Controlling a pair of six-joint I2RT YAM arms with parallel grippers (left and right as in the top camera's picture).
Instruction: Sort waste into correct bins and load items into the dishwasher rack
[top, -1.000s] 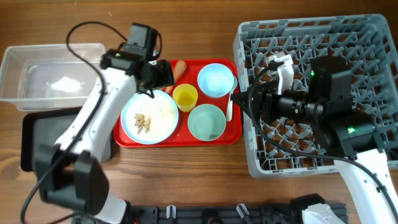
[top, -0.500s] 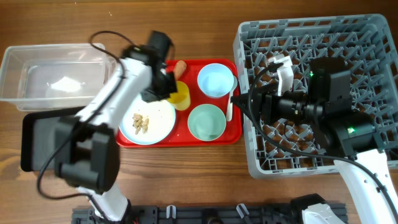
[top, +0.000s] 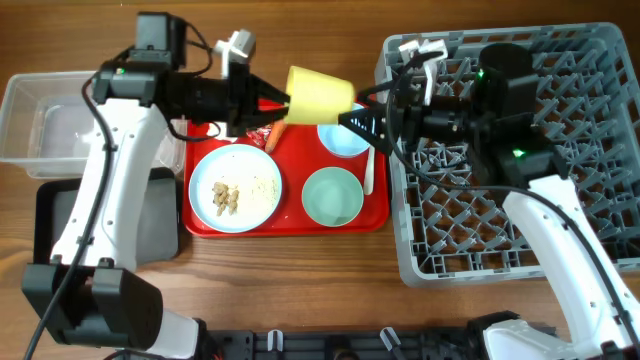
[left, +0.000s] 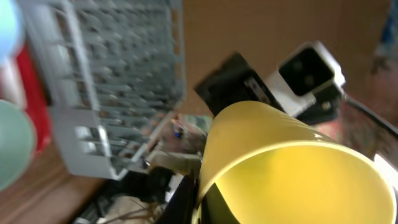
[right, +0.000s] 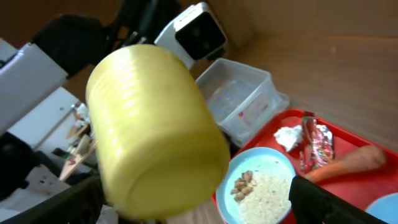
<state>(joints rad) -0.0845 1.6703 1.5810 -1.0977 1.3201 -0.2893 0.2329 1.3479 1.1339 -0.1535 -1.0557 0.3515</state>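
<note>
Cup (top: 318, 95), yellow-green, is held on its side in the air above the red tray (top: 290, 218), its wall pinched by the left gripper (top: 283, 100). Right gripper (top: 352, 120) sits just beside the cup with fingers spread wide; contact cannot be told. Plate (top: 238, 187) with rice, green bowl (top: 332, 196), blue bowl (top: 335, 143) and carrot (top: 272, 138) rest on the tray. Rack (top: 520, 230) stands at right.

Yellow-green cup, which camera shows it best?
Right wrist: the yellow-green cup is large, with its whole ribbed side showing. Overhead shows the cup small, in the air; left wrist crops the cup.
</note>
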